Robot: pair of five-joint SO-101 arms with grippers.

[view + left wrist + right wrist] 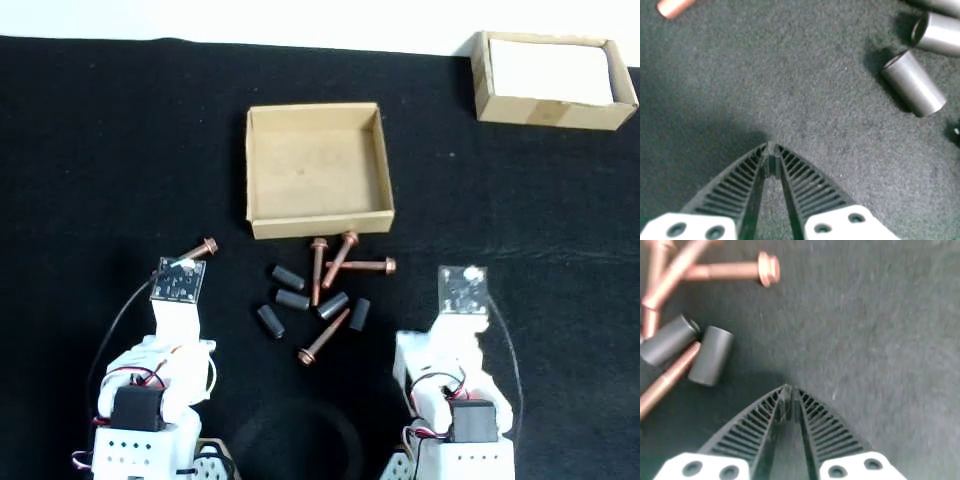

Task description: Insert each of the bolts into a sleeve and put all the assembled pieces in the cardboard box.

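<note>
Several copper bolts (335,262) and dark grey sleeves (291,299) lie loose on the black cloth in front of the open cardboard box (263,163). One bolt (198,248) lies apart, beside the left arm's wrist. My left gripper (771,148) is shut with nothing in it, over bare cloth, with sleeves (913,83) off to one side and a bolt tip (673,7) at the frame edge. My right gripper (789,390) is shut and empty too, close to a sleeve (711,355) and a bolt (735,270).
A second, smaller cardboard box (550,104) with a white inside sits at the far right corner. Both arm bases (150,420) stand at the near edge, either side of the pile. Black cloth (100,150) covers the table.
</note>
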